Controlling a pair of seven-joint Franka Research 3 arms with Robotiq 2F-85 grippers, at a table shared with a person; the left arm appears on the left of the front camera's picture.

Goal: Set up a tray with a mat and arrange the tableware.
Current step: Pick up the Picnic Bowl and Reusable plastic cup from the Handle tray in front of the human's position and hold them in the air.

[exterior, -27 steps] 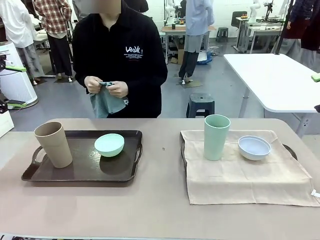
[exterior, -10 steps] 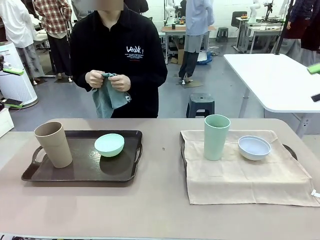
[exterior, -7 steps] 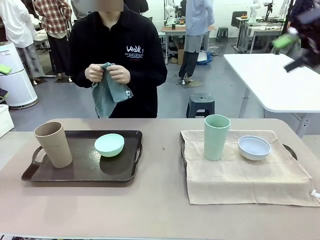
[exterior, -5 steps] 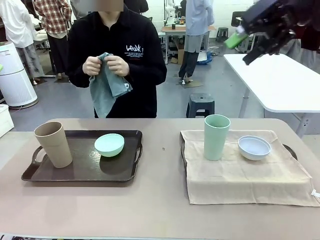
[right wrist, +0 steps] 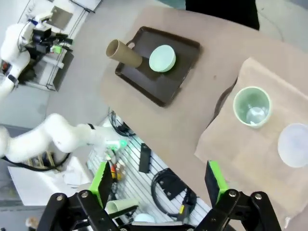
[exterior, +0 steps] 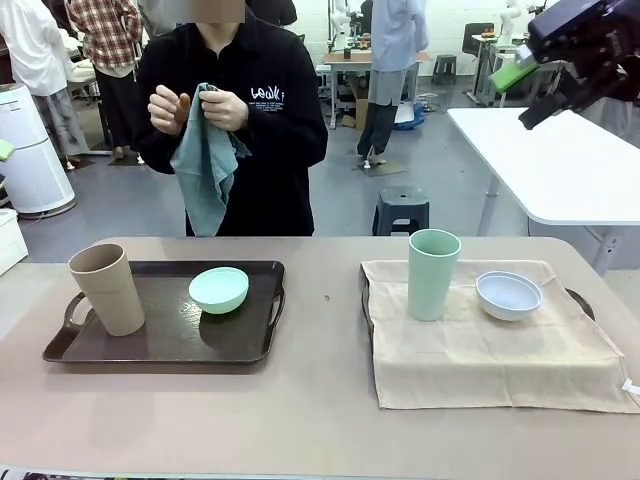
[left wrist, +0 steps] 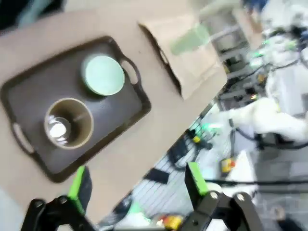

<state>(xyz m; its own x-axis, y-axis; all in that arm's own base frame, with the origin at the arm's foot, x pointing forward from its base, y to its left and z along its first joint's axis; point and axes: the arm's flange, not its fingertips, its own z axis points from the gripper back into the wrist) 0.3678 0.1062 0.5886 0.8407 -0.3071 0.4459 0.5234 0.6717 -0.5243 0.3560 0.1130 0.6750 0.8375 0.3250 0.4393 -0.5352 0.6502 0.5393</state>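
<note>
Beige cloth mat (exterior: pixel 490 350) lies at the table's 3 o'clock, draped over a second tray (exterior: pixel 581 298). It carries an upright, smooth sage green cup (exterior: pixel 433 275) near its 11 o'clock and a shallow pale bluish-white bowl (exterior: pixel 508 295) near 1 o'clock. A glossy dark brown tray (exterior: pixel 170 335) at the table's 9 o'clock holds a tall tan cup (exterior: pixel 108 290) at its 9 o'clock end and a mint green bowl (exterior: pixel 219 289) near its 1 o'clock. The right gripper (exterior: pixel 528 92) and left gripper (left wrist: pixel 137 185) hang high above with jaws spread, gripping nothing.

Bright, even light; left wrist view motion-blurred, others sharp.
</note>
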